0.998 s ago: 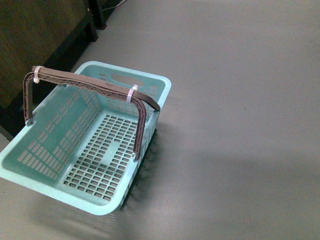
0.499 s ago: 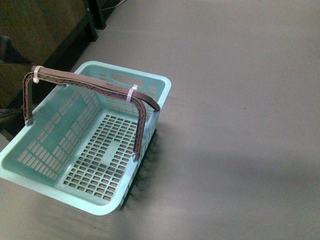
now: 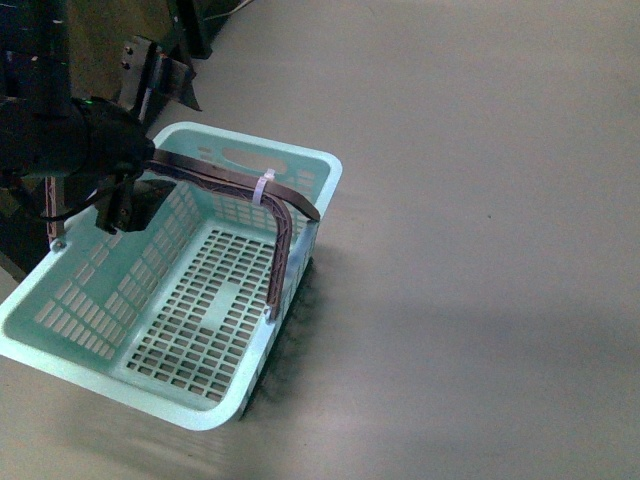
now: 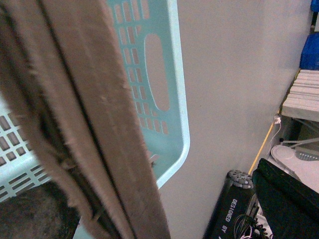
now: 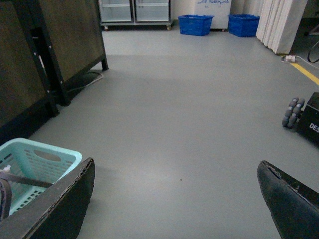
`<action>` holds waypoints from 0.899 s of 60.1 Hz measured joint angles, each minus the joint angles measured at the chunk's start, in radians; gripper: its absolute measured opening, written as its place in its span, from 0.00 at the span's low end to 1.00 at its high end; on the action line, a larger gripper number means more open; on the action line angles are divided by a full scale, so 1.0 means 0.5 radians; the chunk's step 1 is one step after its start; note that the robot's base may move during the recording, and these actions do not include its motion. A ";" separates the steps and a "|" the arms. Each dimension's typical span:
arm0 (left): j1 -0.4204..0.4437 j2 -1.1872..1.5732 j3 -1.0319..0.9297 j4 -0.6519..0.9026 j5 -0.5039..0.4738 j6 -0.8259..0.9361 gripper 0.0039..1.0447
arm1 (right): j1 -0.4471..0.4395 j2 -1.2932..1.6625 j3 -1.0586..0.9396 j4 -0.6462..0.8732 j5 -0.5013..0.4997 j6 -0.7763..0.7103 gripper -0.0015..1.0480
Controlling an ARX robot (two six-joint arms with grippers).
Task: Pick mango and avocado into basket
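Here, in the front view, the basket [image 3: 283, 157] sits on the grey floor [image 3: 480, 200], turned at an angle, its slotted bottom bare. Its brown handle [image 3: 230, 184] arches across the top, with a white zip tie [image 3: 266, 186] near its right bend. The left gripper [image 3: 128, 205] hangs at the handle's left end, over the basket's left wall. Its dark bulk hides that end of the handle, and I cannot tell whether the jaws are closed on it. From the left wrist, the handle [image 4: 99, 124] fills the frame very close up, running slantwise, with the basket's teal end wall [image 4: 174, 99] and its oval grip slot behind it. Beyond lie bare floor [image 4: 224, 74] and a black wheeled box [image 4: 232, 209]. From the right wrist, the right gripper [image 5: 175, 167] is spread wide with nothing between its fingers [image 5: 55, 209], well apart from the basket [image 5: 60, 157]. Farther off stand a dark cabinet [image 5: 70, 35] and blue crates [image 5: 195, 25].
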 joint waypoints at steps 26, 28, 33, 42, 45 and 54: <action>-0.037 0.149 0.160 -0.019 -0.079 -0.188 0.47 | 0.000 0.000 0.001 0.000 0.000 0.000 0.92; -0.037 0.149 0.153 0.001 -0.085 -0.208 0.40 | 0.000 0.000 0.001 0.000 0.000 0.000 0.92; -0.038 0.147 0.113 0.013 -0.122 -0.272 0.21 | 0.000 0.000 0.001 0.000 0.000 0.000 0.92; -0.050 -0.002 -0.048 -0.007 -0.198 -0.338 0.14 | 0.000 0.000 0.001 0.000 0.000 0.000 0.92; -0.057 -0.141 -0.156 0.009 -0.204 -0.365 0.14 | 0.000 0.000 0.001 0.000 0.000 0.000 0.92; -0.063 -0.717 -0.454 -0.006 -0.224 -0.488 0.14 | 0.000 0.000 0.001 0.000 0.000 0.000 0.92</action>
